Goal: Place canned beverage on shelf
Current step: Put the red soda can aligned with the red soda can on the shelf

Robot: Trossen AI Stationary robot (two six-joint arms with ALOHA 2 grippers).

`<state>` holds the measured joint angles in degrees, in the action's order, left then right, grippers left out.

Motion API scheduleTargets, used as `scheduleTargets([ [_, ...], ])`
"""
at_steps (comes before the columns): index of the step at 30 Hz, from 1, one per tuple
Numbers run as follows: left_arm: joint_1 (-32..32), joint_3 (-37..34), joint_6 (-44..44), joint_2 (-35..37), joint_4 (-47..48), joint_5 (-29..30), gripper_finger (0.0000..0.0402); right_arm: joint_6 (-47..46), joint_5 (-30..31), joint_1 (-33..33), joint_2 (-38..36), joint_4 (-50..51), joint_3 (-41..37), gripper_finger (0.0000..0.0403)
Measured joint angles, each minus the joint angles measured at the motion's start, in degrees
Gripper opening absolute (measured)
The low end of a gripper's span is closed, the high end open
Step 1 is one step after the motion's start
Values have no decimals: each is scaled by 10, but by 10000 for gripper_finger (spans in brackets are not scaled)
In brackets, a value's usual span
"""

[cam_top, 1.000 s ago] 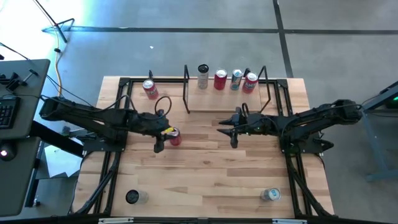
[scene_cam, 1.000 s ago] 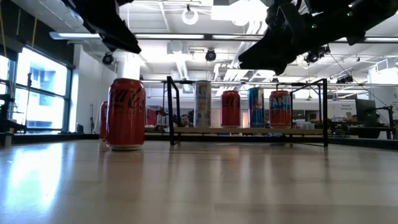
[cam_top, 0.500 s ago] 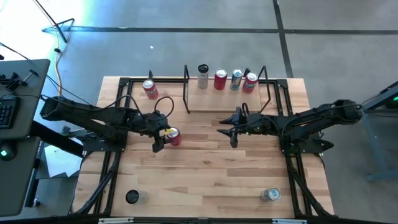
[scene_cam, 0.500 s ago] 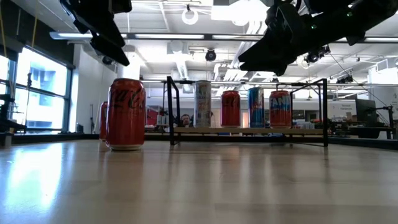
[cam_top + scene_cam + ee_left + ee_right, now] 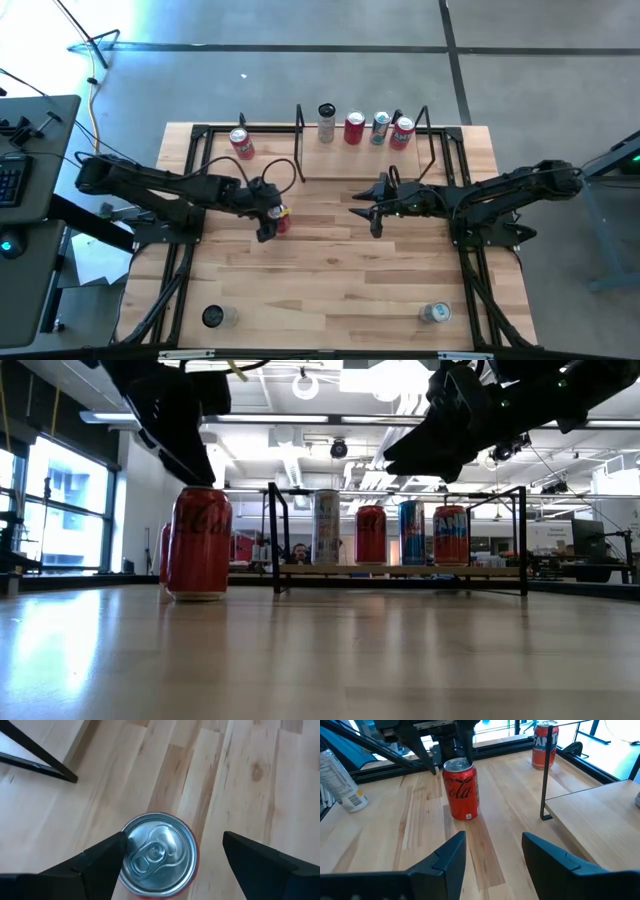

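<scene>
While the right gripper (image 5: 372,210) waits parted farther off, the red can (image 5: 159,854) is found upright directly beneath the open left gripper (image 5: 172,855), short of the shelf (image 5: 365,168) and not yet grasped.

Shelf (image 5: 365,165) stands at the far edge of the table (image 5: 330,280), centred; four cans (image 5: 363,127) stand in a row along its back. A further can (image 5: 241,142) stands on the table left of the shelf. Another can (image 5: 279,219) stands upright near the table's middle, left of centre, directly below the left gripper (image 5: 268,217). Right gripper (image 5: 366,211) hangs right of it, apart. Two containers sit near the front corners: one left (image 5: 213,317), one right (image 5: 434,313).
</scene>
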<state>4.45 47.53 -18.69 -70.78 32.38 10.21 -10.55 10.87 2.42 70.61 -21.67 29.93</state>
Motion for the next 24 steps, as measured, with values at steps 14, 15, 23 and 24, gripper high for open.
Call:
scheduleTargets([
  [14, 1, 55, 5, -1, 79, -4, 326, 0, -1, 0, 0, 1, 0, 178],
  [15, 1, 55, 3, -1, 88, -3, 326, 0, -2, 0, 0, 0, 0, 178],
  [23, -27, 55, 3, -20, 111, -16, 326, 0, -2, 0, 0, 1, 0, 178],
  [24, -30, 55, 7, -24, 111, -19, 326, 0, -2, 0, 0, 1, 0, 178],
])
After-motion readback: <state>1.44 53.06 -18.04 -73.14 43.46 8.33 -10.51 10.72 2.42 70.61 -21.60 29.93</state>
